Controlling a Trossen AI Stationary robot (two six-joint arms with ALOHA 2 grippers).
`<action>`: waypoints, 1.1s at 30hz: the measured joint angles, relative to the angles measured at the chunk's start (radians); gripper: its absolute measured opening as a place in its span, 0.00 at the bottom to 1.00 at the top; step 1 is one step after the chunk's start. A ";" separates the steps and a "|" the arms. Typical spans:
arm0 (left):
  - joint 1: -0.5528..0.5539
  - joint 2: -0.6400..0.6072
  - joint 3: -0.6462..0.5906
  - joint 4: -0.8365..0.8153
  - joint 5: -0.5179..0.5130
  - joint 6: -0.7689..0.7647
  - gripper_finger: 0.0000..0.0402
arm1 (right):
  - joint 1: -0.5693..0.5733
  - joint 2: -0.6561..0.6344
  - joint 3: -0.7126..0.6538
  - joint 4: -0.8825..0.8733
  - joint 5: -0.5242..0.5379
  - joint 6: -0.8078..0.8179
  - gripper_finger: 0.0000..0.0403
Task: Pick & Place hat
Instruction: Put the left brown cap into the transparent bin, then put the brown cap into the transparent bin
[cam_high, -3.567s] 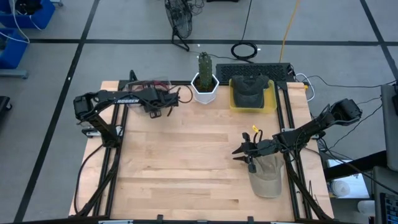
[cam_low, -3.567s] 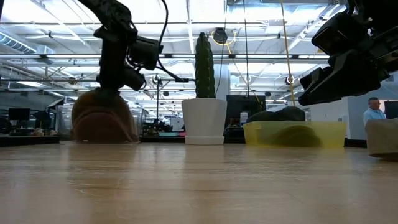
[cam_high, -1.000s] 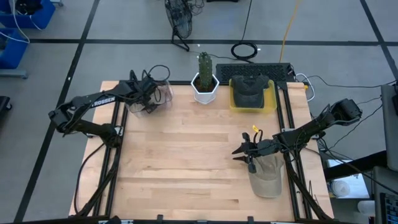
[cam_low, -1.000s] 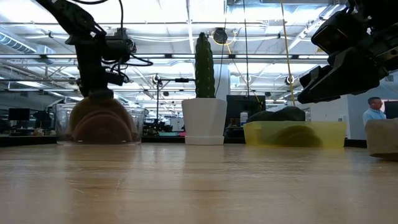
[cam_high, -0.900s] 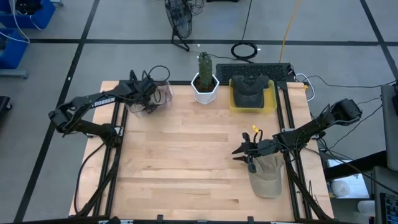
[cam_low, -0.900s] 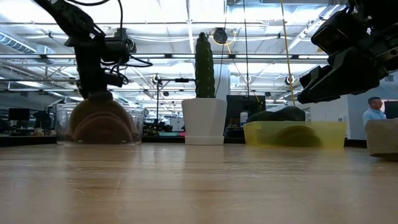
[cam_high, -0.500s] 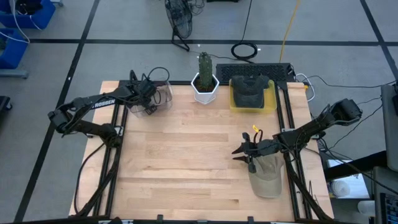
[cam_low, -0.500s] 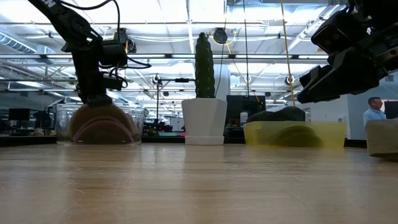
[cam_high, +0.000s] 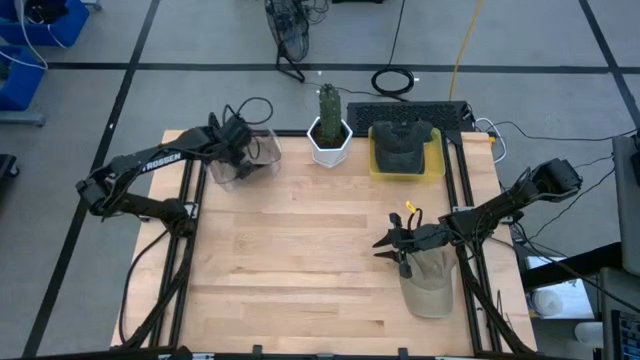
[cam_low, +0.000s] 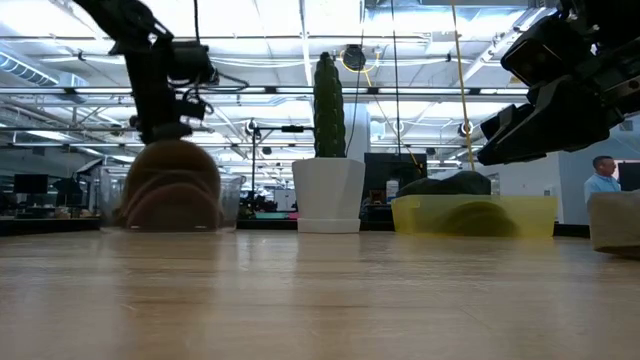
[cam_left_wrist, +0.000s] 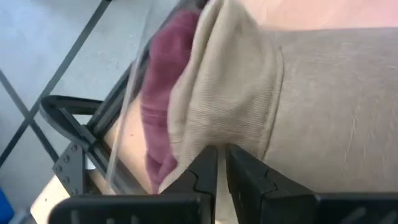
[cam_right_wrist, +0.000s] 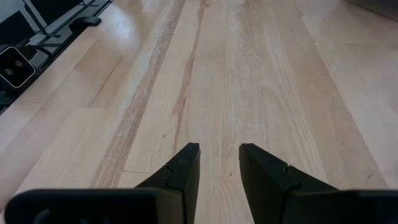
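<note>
L gripper (cam_left_wrist: 217, 163), fingers nearly together, presses on the beige hat (cam_left_wrist: 311, 106) inside the clear bin (cam_high: 243, 158) at the table's (cam_high: 320, 250) far-left corner. Looks like tucking the hat into the bin. Next, I'd say: raise the empty gripper, leaving the hats in the bin. R gripper (cam_right_wrist: 217, 163) waits, slightly open, over bare wood.

Hats in view: four, namely one tan hat (cam_left_wrist: 311, 106) and one maroon hat in the clear bin (cam_high: 262, 152), one dark hat (cam_high: 402, 143) in the yellow bin (cam_high: 434, 160), one beige hat (cam_high: 430, 287) on the table (cam_high: 300, 260). Bins: two. Potted cactus (cam_high: 329, 112): one; robot arms: two.
</note>
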 joint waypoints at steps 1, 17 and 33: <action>-0.005 -0.006 0.021 -0.023 0.001 -0.003 0.11 | 0.000 0.000 0.000 -0.001 0.000 0.002 0.25; -0.211 -0.083 0.161 -0.005 0.047 -0.101 0.03 | -0.004 -0.005 0.001 0.000 0.000 0.020 0.25; -0.456 -0.071 -0.143 1.048 0.404 -0.063 0.06 | -0.059 -0.112 0.454 -0.886 -0.107 0.171 0.25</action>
